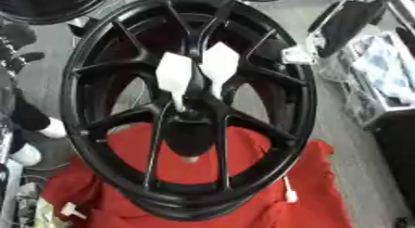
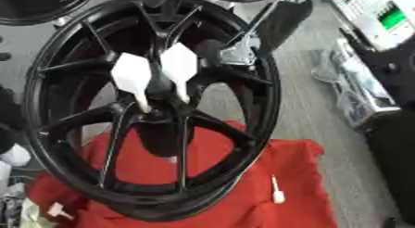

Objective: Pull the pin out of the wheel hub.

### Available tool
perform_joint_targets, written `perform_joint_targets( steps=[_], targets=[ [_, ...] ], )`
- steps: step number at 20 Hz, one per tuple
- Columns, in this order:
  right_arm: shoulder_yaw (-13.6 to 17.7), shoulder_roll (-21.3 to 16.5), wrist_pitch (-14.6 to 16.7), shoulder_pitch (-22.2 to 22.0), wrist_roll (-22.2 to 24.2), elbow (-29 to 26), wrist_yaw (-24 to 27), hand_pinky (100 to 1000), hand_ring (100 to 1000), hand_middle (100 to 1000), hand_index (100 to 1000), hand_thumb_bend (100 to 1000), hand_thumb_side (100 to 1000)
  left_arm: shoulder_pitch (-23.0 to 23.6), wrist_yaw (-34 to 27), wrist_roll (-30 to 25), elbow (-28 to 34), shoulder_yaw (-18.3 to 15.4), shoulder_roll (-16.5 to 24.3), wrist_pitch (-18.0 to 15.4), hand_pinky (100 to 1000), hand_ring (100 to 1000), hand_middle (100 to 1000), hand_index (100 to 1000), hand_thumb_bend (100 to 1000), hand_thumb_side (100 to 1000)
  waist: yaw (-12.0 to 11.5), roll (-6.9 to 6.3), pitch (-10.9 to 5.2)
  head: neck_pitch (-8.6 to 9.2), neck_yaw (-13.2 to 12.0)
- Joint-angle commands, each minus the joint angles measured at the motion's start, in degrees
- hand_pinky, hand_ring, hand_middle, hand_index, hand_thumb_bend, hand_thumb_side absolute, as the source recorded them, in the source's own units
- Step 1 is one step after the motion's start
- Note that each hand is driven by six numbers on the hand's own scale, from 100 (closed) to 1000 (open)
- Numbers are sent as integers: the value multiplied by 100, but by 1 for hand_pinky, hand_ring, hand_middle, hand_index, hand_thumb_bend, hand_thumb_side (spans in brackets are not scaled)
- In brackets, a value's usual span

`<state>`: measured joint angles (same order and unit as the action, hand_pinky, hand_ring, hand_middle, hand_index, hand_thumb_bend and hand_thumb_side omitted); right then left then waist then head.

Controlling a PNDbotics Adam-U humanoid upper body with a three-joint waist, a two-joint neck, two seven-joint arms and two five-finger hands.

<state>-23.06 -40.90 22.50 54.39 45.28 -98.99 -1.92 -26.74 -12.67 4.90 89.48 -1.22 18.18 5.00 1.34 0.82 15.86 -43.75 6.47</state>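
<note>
so, pin-pulling time. the wheel (image 1: 301, 106) is a big black spoked one, standing tilted over a red cloth (image 1: 316, 208). two white pins sit in the hub (image 1: 188, 117), right in the middle where the spokes meet. the left pin (image 1: 174, 76) and the right pin (image 1: 220, 65) both have a wide flat head on a thin shaft, and the shafts angle down together into the hub.

handling-wise, my guess is the pins are light, stiff plastic, so no weight to worry about, though the thin shaft could snap if i lever it sideways. i'd pinch across the flat head and pull straight along the shaft. the wheel looks heavy, but propped like that it might rock. two similar loose pins lie on the cloth, one right of the wheel (image 1: 289, 193) and one at the lower left (image 1: 71, 209).

my right robot hand (image 2: 212, 50) only shows as a dark lump in front of the spokes, just beside the right pin's head. i can't tell if the fingers are apart or together. my left robot hand shows at the left edge of the left eye view.

the right eye view puts that lump close to the pins. in the left eye view i mostly see the silver wrist joint (image 1: 298, 54) out at the rim, plus a better look at the lower-left loose pin.
</note>
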Motion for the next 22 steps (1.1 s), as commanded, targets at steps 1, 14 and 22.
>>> perform_joint_targets(
  steps=[1,14,22],
  targets=[
    [-27,-13,866,83,668,71,-290,952,842,784,959,253,365,-59,-5,-8,57,-18,151,-5,716,811,664,709,149,835,3,-8,-141,-22,-8],
    [-152,112,1392,86,668,388,-864,971,867,819,984,364,388,-64,-4,-20,45,-7,158,-5,717,812,663,709,148,837,6,-10,-134,-37,-23],
    [-175,159,1415,114,668,558,-1064,958,862,797,948,342,419,-76,-6,-11,47,-14,151,-7,718,813,663,709,149,837,-14,-8,-124,-37,-10]
  ],
)
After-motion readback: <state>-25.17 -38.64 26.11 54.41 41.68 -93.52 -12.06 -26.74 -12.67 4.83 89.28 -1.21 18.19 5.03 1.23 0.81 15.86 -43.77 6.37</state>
